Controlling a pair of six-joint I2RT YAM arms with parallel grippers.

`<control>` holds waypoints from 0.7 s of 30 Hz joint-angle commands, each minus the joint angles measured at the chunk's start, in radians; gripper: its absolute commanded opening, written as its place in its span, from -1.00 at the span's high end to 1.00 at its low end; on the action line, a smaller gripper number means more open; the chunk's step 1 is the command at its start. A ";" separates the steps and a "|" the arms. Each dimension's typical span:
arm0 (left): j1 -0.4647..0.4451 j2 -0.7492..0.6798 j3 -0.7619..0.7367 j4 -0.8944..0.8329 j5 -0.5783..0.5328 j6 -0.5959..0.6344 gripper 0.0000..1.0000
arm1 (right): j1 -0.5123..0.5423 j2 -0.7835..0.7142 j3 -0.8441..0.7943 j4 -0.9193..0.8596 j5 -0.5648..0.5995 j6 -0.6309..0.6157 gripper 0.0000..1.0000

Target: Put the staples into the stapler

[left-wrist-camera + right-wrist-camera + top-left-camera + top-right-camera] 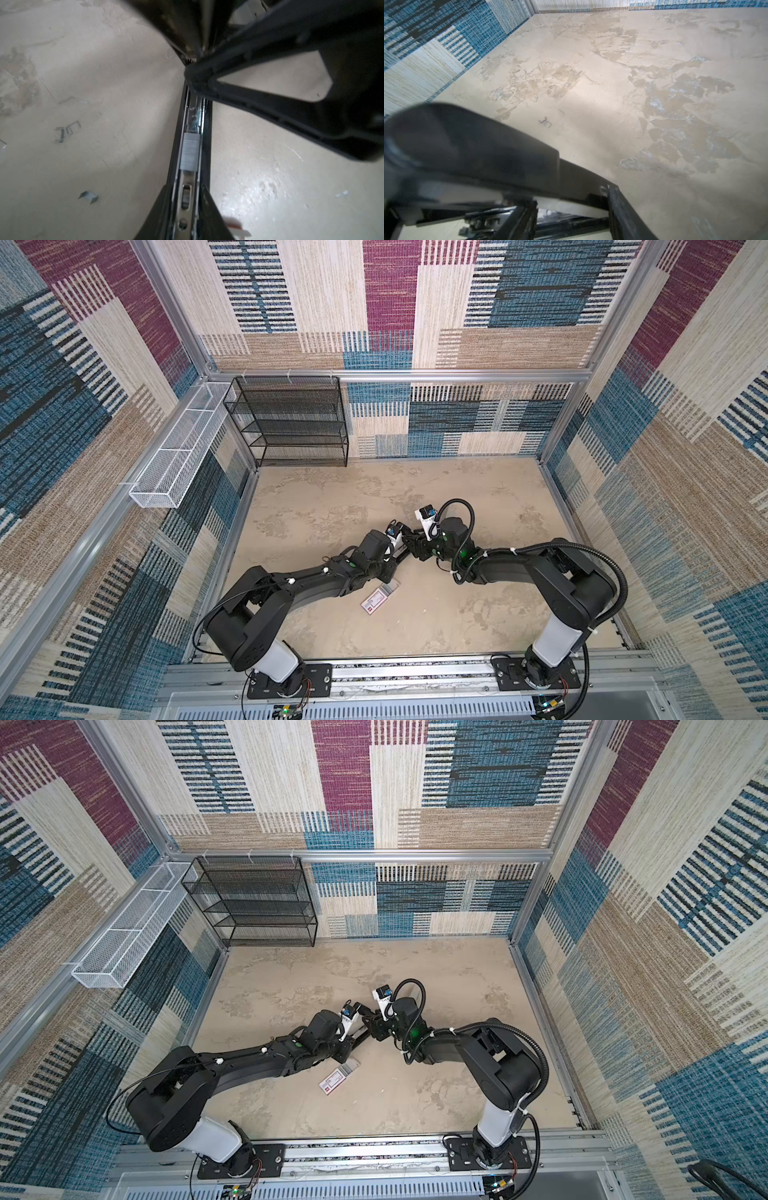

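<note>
At the middle of the mottled beige tabletop (324, 497), your two arms are hanging nose to nose over the black stapler (207, 133), which is lying opened up. A short grey metallic strip of staples (190, 152) is sitting in its bare channel. The left gripper (185, 187) is straddling that rail and the right gripper (411, 545) is crowding the hinge; the right one is not clenched, but whether the left one is, you cannot tell. Loose bent staples (67, 131) are littering the table beside the rail. The flat white cardboard box with a red mark (375, 598) is lying near the left forearm, grey strips (390, 585) showing at its end.
</note>
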 commanded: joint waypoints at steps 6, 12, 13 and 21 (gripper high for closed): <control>-0.002 -0.067 -0.029 0.040 -0.035 -0.041 0.29 | 0.004 0.021 -0.001 0.028 0.001 0.018 -0.10; -0.003 -0.152 -0.092 0.005 -0.027 -0.063 0.28 | 0.007 0.028 0.009 0.030 -0.014 0.021 -0.11; -0.003 -0.163 -0.095 -0.008 -0.028 -0.066 0.30 | 0.010 0.031 0.014 0.024 -0.015 0.019 -0.11; -0.003 -0.263 -0.106 -0.119 -0.078 -0.132 0.46 | 0.052 0.054 0.040 -0.006 0.039 -0.004 -0.11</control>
